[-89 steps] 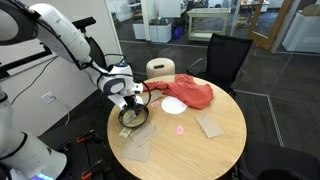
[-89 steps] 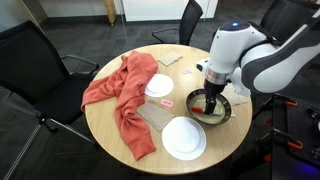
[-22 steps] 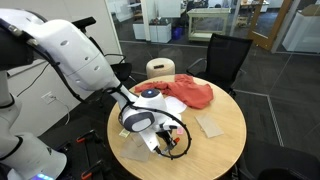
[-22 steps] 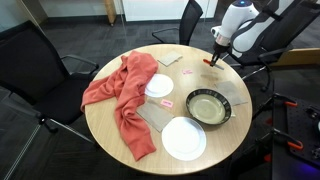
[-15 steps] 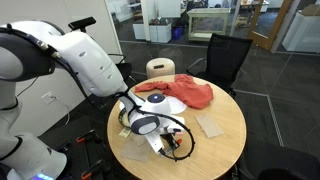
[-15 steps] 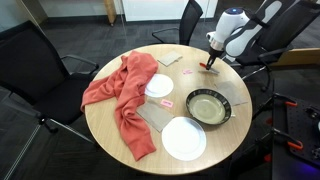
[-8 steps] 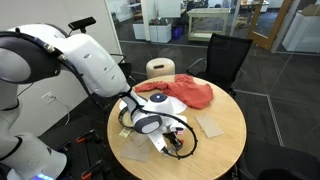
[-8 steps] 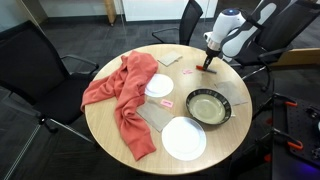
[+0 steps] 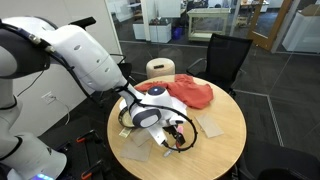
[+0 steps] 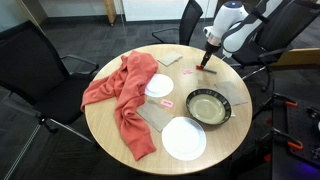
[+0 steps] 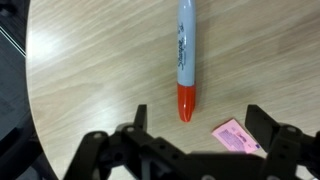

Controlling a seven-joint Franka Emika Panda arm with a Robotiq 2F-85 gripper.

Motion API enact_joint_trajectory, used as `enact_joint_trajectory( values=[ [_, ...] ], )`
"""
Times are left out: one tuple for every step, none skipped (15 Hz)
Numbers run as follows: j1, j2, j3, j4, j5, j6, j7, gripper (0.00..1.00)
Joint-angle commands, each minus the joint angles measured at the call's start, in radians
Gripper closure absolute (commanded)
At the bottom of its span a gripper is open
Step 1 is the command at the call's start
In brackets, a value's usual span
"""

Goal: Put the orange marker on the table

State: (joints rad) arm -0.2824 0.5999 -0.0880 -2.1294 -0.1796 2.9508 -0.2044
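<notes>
The orange marker (image 11: 186,60), grey-barrelled with an orange cap, lies flat on the light wooden round table (image 11: 80,60). My gripper (image 11: 200,125) hangs just above it, open and empty, with a finger on each side of the cap end and no contact. In an exterior view my gripper (image 10: 206,58) hovers over the table's (image 10: 182,88) far edge, with the marker (image 10: 203,69) a small reddish streak below it. In an exterior view the arm (image 9: 150,115) partly hides the marker on the table (image 9: 225,145).
A pink packet (image 11: 238,136) lies beside the marker's cap. A dark bowl (image 10: 208,105), two white plates (image 10: 184,138) (image 10: 158,85), a red cloth (image 10: 118,95) and several tan napkins (image 10: 152,115) take up the table. Black chairs (image 10: 35,70) stand around it.
My gripper carried the marker from the bowl to the table's far edge, let it go, and has now lifted slightly off it.
</notes>
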Motion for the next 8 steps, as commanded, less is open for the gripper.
enact_joint_trajectory(
  values=[
    [-0.021, -0.099, 0.028, -0.084, 0.029, 0.014, -0.035, 0.00],
    [-0.020, -0.114, 0.030, -0.094, 0.032, 0.009, -0.036, 0.00],
    [0.011, -0.052, 0.000, -0.035, 0.022, -0.001, -0.011, 0.00],
    [0.012, -0.060, 0.000, -0.040, 0.022, -0.001, -0.011, 0.00],
    [0.012, -0.059, 0.000, -0.040, 0.022, -0.001, -0.011, 0.00],
    [0.013, -0.056, 0.000, -0.039, 0.022, -0.001, -0.011, 0.00],
    [0.013, -0.052, 0.000, -0.038, 0.022, -0.001, -0.011, 0.00],
    [0.013, -0.050, 0.000, -0.038, 0.022, -0.001, -0.011, 0.00]
  ],
)
